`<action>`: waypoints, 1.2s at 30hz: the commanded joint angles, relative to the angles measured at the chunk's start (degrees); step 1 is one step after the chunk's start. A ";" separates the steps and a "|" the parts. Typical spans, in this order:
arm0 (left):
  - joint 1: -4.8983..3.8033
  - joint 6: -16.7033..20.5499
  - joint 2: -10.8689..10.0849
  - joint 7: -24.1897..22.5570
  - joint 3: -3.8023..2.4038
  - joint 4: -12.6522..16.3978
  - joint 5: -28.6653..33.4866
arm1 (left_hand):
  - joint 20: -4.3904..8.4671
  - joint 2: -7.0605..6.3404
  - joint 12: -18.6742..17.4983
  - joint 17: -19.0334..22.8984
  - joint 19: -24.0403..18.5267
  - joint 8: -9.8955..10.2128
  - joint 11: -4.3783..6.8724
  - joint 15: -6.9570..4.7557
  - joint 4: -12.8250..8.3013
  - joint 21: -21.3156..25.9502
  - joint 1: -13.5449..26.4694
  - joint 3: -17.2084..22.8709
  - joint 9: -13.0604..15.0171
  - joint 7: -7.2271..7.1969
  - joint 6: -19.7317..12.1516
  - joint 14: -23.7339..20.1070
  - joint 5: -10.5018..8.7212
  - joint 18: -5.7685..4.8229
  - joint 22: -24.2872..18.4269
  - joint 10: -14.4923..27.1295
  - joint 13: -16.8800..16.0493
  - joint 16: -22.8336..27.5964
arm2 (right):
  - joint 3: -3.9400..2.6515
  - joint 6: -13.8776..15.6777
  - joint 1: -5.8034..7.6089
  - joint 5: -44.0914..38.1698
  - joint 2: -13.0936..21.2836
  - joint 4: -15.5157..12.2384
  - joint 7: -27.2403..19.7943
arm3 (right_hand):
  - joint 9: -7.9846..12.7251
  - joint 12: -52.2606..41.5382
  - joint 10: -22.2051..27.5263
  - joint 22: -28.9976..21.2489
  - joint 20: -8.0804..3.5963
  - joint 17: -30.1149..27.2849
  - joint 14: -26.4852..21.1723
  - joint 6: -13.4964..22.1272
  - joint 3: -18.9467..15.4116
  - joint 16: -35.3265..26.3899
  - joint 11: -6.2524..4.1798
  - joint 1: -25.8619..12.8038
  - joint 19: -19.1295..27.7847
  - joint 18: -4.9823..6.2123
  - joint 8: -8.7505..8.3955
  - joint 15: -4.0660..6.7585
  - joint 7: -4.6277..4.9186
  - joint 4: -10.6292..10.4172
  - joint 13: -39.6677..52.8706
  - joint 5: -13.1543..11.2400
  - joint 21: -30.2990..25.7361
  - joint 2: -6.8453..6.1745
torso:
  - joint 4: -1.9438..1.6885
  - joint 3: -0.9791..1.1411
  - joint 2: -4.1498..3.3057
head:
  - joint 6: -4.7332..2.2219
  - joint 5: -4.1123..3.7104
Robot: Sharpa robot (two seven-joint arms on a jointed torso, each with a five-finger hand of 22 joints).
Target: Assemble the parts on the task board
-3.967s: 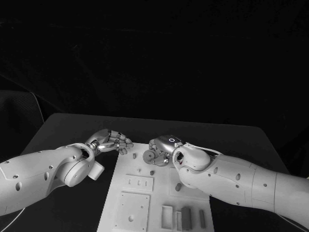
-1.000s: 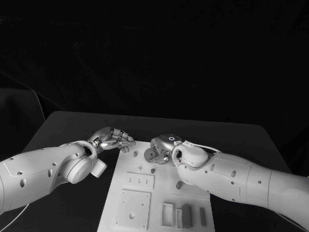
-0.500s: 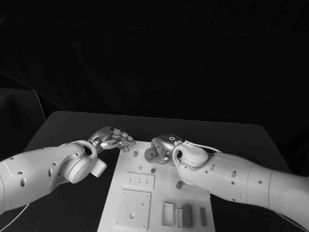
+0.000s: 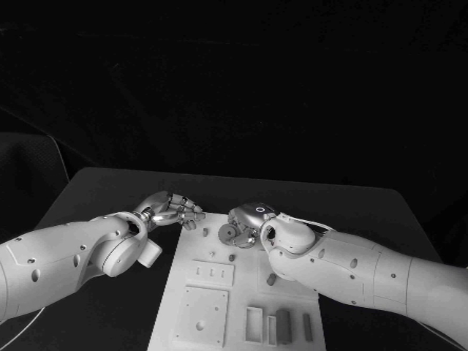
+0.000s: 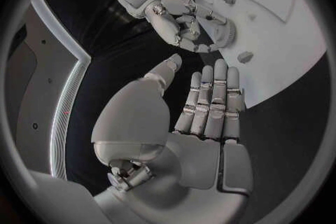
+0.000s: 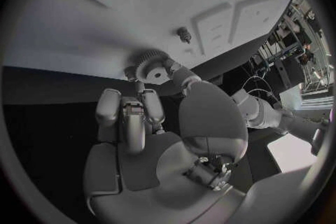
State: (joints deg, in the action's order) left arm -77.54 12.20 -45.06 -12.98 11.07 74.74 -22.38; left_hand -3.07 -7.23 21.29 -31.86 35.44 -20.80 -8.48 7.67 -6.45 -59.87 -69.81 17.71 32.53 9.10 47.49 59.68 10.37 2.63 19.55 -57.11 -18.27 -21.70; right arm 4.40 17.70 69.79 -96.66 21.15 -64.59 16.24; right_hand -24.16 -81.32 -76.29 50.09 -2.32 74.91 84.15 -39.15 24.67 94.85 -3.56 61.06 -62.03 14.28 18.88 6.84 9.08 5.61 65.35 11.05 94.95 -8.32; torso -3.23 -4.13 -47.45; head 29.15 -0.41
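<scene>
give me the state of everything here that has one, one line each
left robot hand: holds nothing, fingers straight and side by side, beside the task board's far end
right robot hand: fingertips pinch the gear
gear: held at the task board's far end; seated or not, cannot tell
task board: flat on the table
small peg: standing on the task board, untouched

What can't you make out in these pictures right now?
- Head view: the right hand covers only the gear's right edge, but its seating on the task board is unclear.
- Right wrist view: fingertips hide the gear's rim contact.
- Head view: the board's near end is cut off by the picture's bottom edge.
</scene>
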 commanded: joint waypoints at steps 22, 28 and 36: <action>-0.04 -0.08 0.21 -0.41 -0.05 -0.32 0.04 | 0.05 0.33 -0.45 -0.12 0.47 0.31 -0.18 -0.01 0.14 0.40 -0.13 -0.37 -0.09 0.22 0.00 0.33 0.29 0.83 -0.06 -0.37 -0.03 0.27 | 0.03 3.43 -0.24 -0.19 1.19 -1.53 0.62 | 0.31 0.42 0.31 -0.01 -0.33 13.56 9.88 1.58 -0.15 5.86 0.01 -0.15 0.04 0.72 -0.59 0.01 0.23 -0.31 -0.16 -0.09 6.74 -1.15 | 0.01 0.07 -0.01 | 0.11 0.06; -0.04 -0.09 0.17 -0.40 -0.05 -0.34 0.04 | 0.05 0.33 -0.46 -0.12 0.47 0.33 -0.19 -0.01 0.14 0.41 -0.13 -0.37 -0.10 0.22 -0.01 0.33 0.30 0.83 -0.06 -0.37 -0.03 0.28 | 0.02 3.52 -0.25 -0.20 1.80 -2.11 0.63 | 0.31 0.43 0.31 -0.01 -0.33 13.43 9.79 1.60 -0.14 5.81 0.01 -0.16 0.04 0.72 -0.59 0.01 0.24 -0.32 -0.16 -0.09 6.73 -1.17 | 0.02 0.08 0.00 | 0.07 0.09; -0.04 0.02 -0.09 -0.50 -0.04 -0.37 0.04 | 0.05 0.33 -0.48 -0.13 0.48 0.35 -0.19 -0.01 0.14 0.41 -0.14 -0.38 -0.10 0.22 -0.02 0.33 0.30 0.83 -0.06 -0.37 -0.03 0.29 | -0.41 4.63 -0.24 2.33 4.43 -5.33 0.02 | 0.19 0.46 0.30 -0.02 -0.33 13.27 9.70 1.17 -0.01 5.74 0.00 -0.21 0.02 0.72 -0.30 0.02 0.24 -0.47 -0.19 -0.07 6.71 -0.86 | 0.12 0.15 0.00 | -0.16 0.21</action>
State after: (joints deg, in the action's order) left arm -77.53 12.19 -45.15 -12.96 11.08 74.32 -22.38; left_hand -3.07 -7.23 21.06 -31.89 35.44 -20.80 -8.48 7.67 -6.33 -59.66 -69.81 17.59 32.49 9.10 47.49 59.68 10.37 2.63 19.56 -57.11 -18.27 -21.70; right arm 4.09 21.18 69.55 -96.03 25.13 -69.39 16.69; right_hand -23.96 -81.21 -76.29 50.08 -2.22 74.95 84.15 -37.87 24.70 94.85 -3.55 60.95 -61.94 14.27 18.58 6.84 9.23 5.59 65.24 11.05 94.95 -8.90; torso -3.16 -4.01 -47.46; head 29.11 -0.25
